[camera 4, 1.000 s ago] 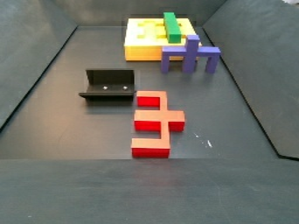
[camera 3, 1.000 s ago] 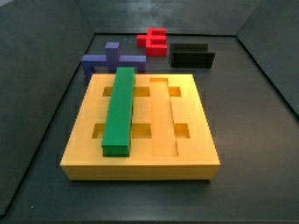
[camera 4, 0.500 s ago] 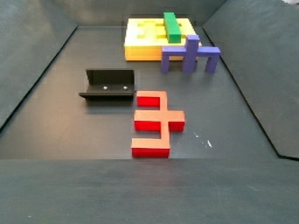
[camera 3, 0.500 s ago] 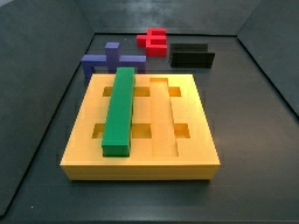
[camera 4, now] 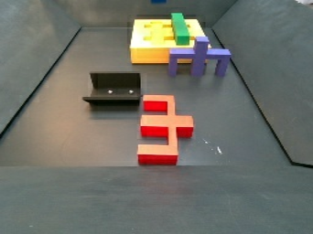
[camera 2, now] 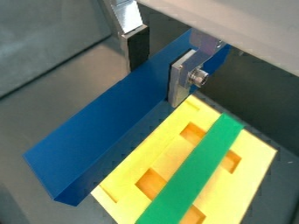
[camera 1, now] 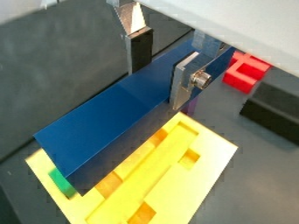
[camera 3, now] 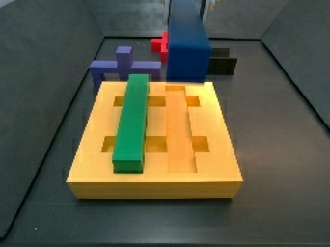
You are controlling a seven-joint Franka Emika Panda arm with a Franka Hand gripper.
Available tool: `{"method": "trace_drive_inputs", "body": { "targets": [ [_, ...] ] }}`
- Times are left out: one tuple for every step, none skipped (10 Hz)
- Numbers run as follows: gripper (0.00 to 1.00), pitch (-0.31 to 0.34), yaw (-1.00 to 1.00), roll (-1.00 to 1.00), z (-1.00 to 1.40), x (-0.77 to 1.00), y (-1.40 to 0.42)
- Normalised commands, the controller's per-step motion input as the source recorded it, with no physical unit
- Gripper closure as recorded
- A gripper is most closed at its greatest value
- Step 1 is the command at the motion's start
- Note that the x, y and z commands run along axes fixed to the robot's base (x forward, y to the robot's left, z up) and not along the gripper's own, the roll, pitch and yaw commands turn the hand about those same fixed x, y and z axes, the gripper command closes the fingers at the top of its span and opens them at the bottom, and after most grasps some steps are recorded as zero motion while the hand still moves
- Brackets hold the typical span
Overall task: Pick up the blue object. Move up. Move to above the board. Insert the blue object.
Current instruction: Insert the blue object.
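Note:
My gripper [camera 1: 162,63] is shut on the blue object [camera 1: 111,127], a long deep-blue bar held between the silver fingers [camera 1: 186,80]; both wrist views show this [camera 2: 103,136]. In a side view the blue object [camera 3: 188,43] hangs level, its end towards the camera, above the far edge of the board [camera 3: 194,121], and my gripper's fingers just show at the top edge beside it. The yellow-orange board lies below the bar in both wrist views [camera 1: 187,171] [camera 2: 176,131]. In a side view [camera 4: 149,44] the board shows with only a bit of the blue object at the top edge.
A green bar [camera 3: 131,121] [camera 2: 198,166] lies in the board's left groove. A purple-blue cross block [camera 3: 125,66] [camera 4: 202,57], a red block [camera 4: 162,128] [camera 1: 246,70] and the dark fixture [camera 4: 113,89] [camera 3: 222,64] stand on the floor beyond the board.
The blue object was absent from the side views before. It has come into both side views from above and now hangs over the board's far edge.

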Motion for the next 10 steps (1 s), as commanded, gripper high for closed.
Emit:
{"method": "trace_drive_inputs", "body": {
  "targets": [
    [1.00, 0.043, 0.11, 0.30, -0.66, 0.11, 0.00],
    [1.00, -0.090, 0.00, 0.24, -0.82, 0.00, -0.11],
    [1.00, -0.190, 0.00, 0.18, -0.73, 0.00, -0.16],
    [1.00, -0.234, 0.00, 0.12, -0.74, 0.00, -0.17],
    [1.00, -0.253, 0.00, 0.00, -0.71, 0.00, -0.06],
    [1.00, -0.260, 0.00, 0.00, -0.63, 0.00, -0.06],
    [1.00, -0.180, 0.00, 0.00, -0.48, 0.00, -0.03],
    [1.00, -0.179, 0.00, 0.00, -0.39, 0.00, -0.07],
    [1.00, -0.204, 0.00, 0.07, -0.35, -0.08, -0.11],
    [1.00, -0.181, 0.00, 0.17, -0.28, -0.07, -0.18]
  ]
}}
